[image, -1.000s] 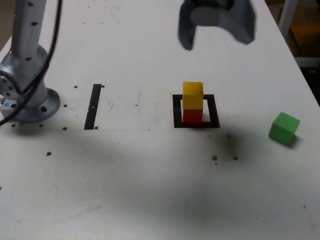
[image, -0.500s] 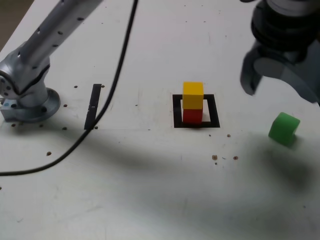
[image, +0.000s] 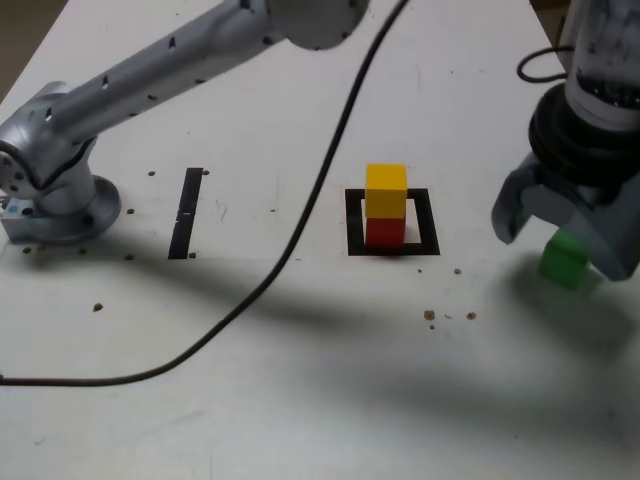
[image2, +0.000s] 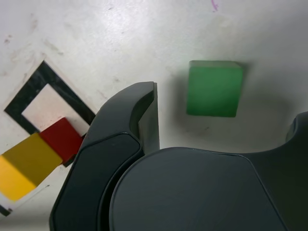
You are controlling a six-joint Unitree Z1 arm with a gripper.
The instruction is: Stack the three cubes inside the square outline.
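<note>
A yellow cube (image: 386, 190) sits on top of a red cube (image: 385, 231) inside the square outline (image: 392, 222) of black tape; both also show in the wrist view, yellow cube (image2: 21, 165) over red cube (image2: 63, 138), with the square outline (image2: 36, 86) around them. The green cube (image: 564, 262) lies on the table at the exterior view's right, partly hidden behind my gripper (image: 562, 228). My gripper hangs just above it, open, with nothing between its fingers. In the wrist view the green cube (image2: 213, 88) lies between the spread fingers, apart from both.
A straight black tape strip (image: 186, 212) lies at the exterior view's left, near the arm's base (image: 55, 205). A black cable (image: 270, 270) trails across the white table (image: 300, 400). Small dark specks dot the surface. The table's right edge is close behind the gripper.
The gripper has swung from above the stack toward the exterior view's right and come down over the green cube. It stays open. The cubes have not moved.
</note>
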